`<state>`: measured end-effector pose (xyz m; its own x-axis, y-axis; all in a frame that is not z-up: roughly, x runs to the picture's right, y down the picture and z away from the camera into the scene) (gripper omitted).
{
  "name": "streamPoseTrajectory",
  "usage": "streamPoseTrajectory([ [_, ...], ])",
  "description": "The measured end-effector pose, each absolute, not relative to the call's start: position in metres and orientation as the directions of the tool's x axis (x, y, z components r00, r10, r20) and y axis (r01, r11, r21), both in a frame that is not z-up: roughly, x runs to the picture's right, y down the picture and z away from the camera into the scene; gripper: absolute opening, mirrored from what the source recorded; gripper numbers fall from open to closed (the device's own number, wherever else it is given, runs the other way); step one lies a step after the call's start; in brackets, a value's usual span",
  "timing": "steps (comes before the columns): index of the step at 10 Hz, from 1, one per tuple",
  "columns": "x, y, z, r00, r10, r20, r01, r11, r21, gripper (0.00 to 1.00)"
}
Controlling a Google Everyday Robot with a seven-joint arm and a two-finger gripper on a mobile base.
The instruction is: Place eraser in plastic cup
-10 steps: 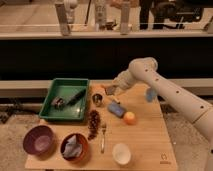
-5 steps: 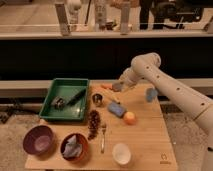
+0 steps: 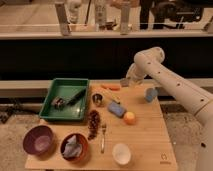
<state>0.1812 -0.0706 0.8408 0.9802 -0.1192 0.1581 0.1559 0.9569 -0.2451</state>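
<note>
The white arm reached in from the right, its upper link slanting up to a bent elbow above the far edge of the wooden table (image 3: 150, 140), the forearm then dropping down and to the left. The gripper (image 3: 124, 82) hung at the end of it, just over the table's far edge. It was pressed together; whether it carried anything could not be told.

The plastic cup (image 3: 151, 94) stood upright on the table, near the gripper, to its right and a little nearer the camera; its inside could not be made out. The eraser could not be picked out for certain: a pale speck (image 3: 113, 102) lay on the table below and left of the gripper, just beside the blue block (image 3: 116, 109).

A carrot-like orange piece (image 3: 111, 87) lay just left of the gripper. The metal cup (image 3: 98, 100) stood further left, and beyond it the green tray (image 3: 48, 100) held a few dark objects. An orange ball (image 3: 130, 118) sat below the gripper, beside the blue block. Well apart, at the near edge, stood a purple bowl (image 3: 39, 139), an orange bowl (image 3: 64, 150) holding a crumpled grey cloth (image 3: 74, 146), and a white bowl (image 3: 121, 153).
</note>
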Motion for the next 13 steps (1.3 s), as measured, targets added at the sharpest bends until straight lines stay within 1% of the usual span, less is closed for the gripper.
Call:
streamPoseTrajectory([
  [5, 0.221, -0.073, 0.843, 0.996, -0.06, 0.072, 0.077, 0.961, -0.264, 0.0],
  [10, 0.258, -0.072, 0.844, 0.999, 0.048, 0.007, -0.044, 0.958, -0.283, 0.0],
  [13, 0.279, -0.061, 0.847, 0.993, 0.116, -0.015, -0.115, 0.943, -0.312, 0.0],
])
